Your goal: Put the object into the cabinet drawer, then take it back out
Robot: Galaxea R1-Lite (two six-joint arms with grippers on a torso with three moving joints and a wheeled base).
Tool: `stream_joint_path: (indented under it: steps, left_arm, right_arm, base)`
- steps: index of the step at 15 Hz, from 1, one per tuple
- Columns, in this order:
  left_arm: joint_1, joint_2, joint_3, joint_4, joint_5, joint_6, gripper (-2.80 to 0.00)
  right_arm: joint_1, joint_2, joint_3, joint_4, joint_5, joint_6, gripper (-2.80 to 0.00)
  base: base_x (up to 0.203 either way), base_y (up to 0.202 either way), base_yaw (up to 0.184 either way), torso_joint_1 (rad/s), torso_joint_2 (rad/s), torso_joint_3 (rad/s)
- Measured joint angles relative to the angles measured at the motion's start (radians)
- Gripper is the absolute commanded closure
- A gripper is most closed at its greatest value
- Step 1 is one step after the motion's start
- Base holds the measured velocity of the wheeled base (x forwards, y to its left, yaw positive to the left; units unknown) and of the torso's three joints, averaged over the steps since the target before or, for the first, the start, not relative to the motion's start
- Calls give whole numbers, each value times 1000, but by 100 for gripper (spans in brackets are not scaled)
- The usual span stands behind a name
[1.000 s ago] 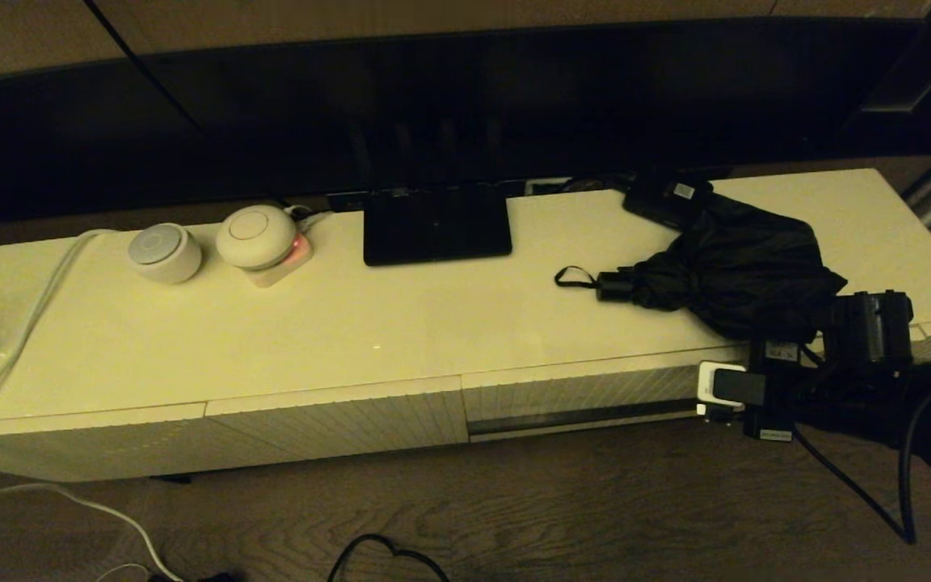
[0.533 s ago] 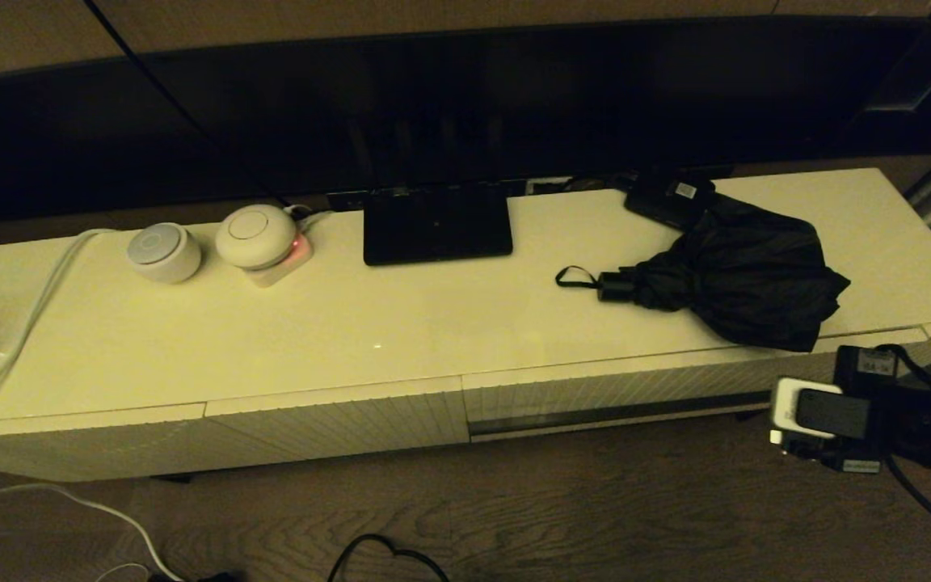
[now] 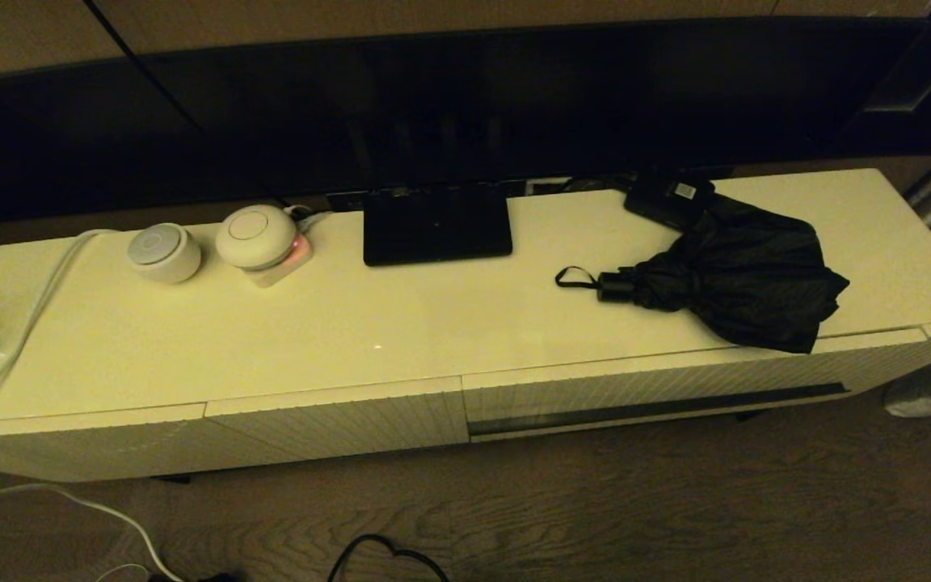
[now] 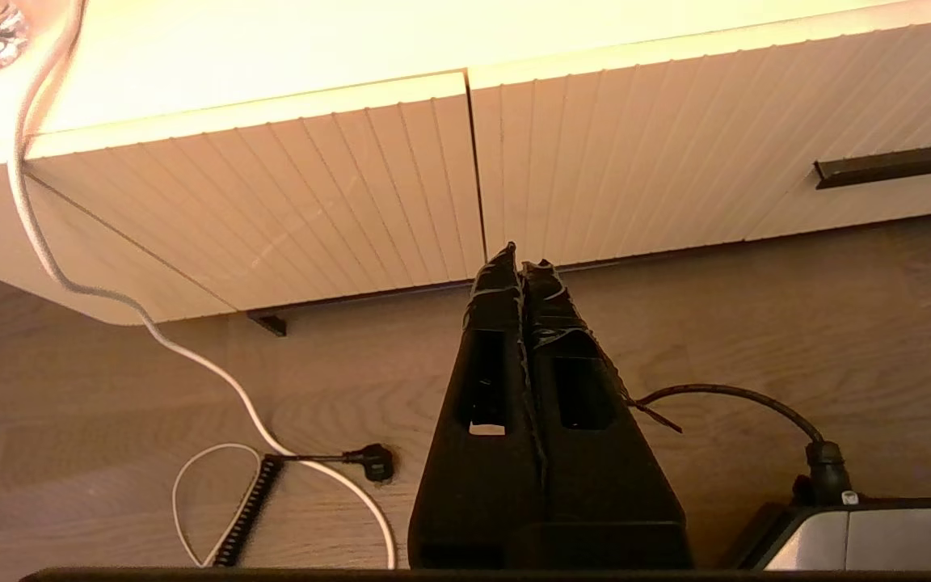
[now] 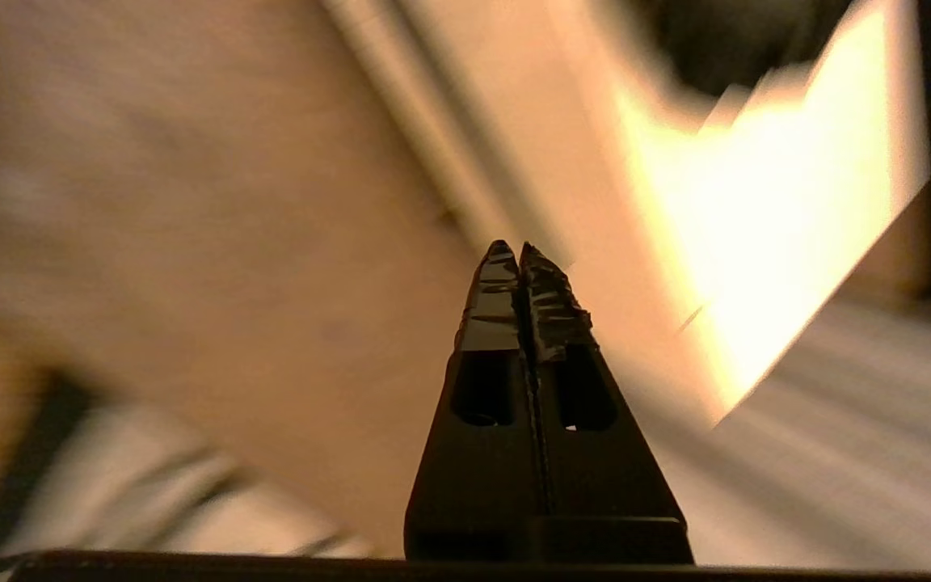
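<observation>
Umbrella: I see the black umbrella (image 3: 744, 279) lying on the cabinet top, right side, fabric hanging at the front edge.
Drawer: the ribbed drawer (image 3: 659, 388) beneath it looks closed.
Progress: I judge either nothing started or the whole cycle done; I cannot tell which.
Left gripper (image 4: 520, 271): fingers pressed together, empty, low before the cabinet front.
Right gripper (image 5: 516, 255): fingers together, empty, out of the head view.
Nearby: small labelled box (image 3: 667, 198) touching the umbrella; flat stand (image 3: 436, 226), two round devices (image 3: 211, 240), white cable (image 3: 21, 339) well apart.

The cream cabinet top (image 3: 433, 323) bears the umbrella (image 3: 740, 283), stand (image 3: 436, 234) and speakers (image 3: 164, 252).
</observation>
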Motion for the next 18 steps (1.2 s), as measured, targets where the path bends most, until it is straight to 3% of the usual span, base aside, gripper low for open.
stream_joint_path:
  steps: [5,7,9,13,18]
  left_arm:
    - [0,0,0,-1,0,0,0]
    - [0,0,0,-1,0,0,0]
    - [0,0,0,-1,0,0,0]
    - [0,0,0,0,0,0,0]
    - [0,0,0,0,0,0,0]
  right_arm:
    - [-60,-349,20,403,2,475,0]
    - [-74,-411,48,430,-9,649,0]
    - [-79,-440,124,364,-23,787,0]
    - [-70,-458,291,188,-22,840,0]
    - [6,-515,321,218,-24,873,0]
  base:
    - [0,0,0,0,0,0]
    - [0,0,0,0,0,0]
    - [0,0,0,0,0,0]
    - [0,0,0,0,0,0]
    - [0,0,0,0,0,0]
